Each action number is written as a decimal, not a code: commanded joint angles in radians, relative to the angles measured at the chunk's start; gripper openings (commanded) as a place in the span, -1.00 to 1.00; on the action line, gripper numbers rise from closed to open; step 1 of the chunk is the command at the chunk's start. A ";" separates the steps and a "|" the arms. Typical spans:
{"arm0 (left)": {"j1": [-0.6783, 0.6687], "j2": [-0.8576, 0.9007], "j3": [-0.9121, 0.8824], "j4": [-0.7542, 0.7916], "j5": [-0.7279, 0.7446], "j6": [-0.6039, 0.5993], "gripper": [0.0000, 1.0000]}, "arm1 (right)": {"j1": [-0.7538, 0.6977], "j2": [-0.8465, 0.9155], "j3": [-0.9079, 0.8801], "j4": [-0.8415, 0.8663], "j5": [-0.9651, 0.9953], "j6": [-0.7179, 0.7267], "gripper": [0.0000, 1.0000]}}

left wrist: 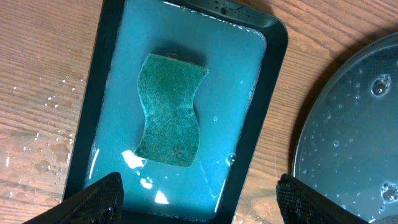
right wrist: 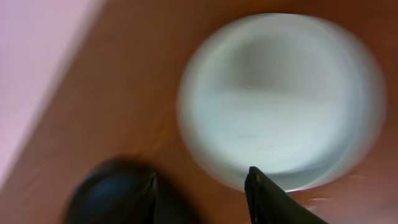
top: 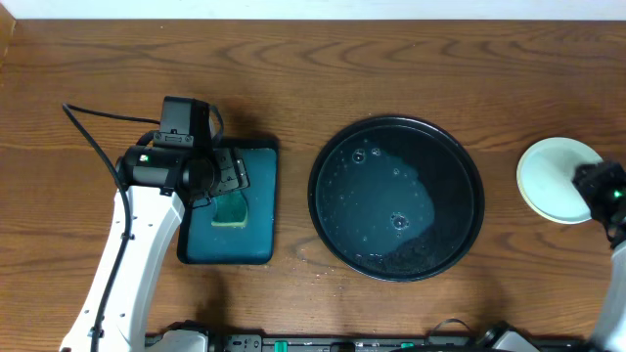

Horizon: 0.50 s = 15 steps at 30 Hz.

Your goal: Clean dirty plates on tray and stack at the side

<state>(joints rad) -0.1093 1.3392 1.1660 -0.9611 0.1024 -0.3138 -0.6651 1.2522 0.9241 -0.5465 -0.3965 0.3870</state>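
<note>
The black tray [top: 372,210] at mid-frame lay bare but wet; the plates [top: 550,171] sat piled at the right edge of the worktop [top: 293,59]. The right gripper [right wrist: 200,186], seemingly parted and empty, would best rise straight, not nudging them. The left gripper [left wrist: 198,193] hung wide over the sponge [left wrist: 171,112].

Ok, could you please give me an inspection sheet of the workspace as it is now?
Surface: wooden table, water drops beside the teal tray.
Job's things: black tray wet, no plate on it; pale plates at the right side, number unclear.
Clutter: teal tray holding water and a green sponge.
Grippers: left gripper open, empty, over the teal tray; right gripper open, empty, beside the plates, view blurred.
Cables: black cable by the left arm.
Surroundings: pale wall strip behind the table.
</note>
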 commanded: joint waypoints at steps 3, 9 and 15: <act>0.002 0.001 0.016 0.000 0.002 0.006 0.58 | 0.216 -0.234 0.028 -0.101 -0.226 -0.143 -0.05; 0.002 0.001 0.016 0.000 0.002 0.006 0.58 | 0.485 -0.418 0.028 -0.236 -0.232 -0.115 0.99; 0.002 0.001 0.016 0.000 0.002 0.006 0.58 | 0.610 -0.512 0.028 -0.238 -0.237 -0.069 0.99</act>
<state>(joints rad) -0.1093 1.3392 1.1660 -0.9611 0.1024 -0.3138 -0.0849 0.7643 0.9432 -0.7818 -0.6182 0.2951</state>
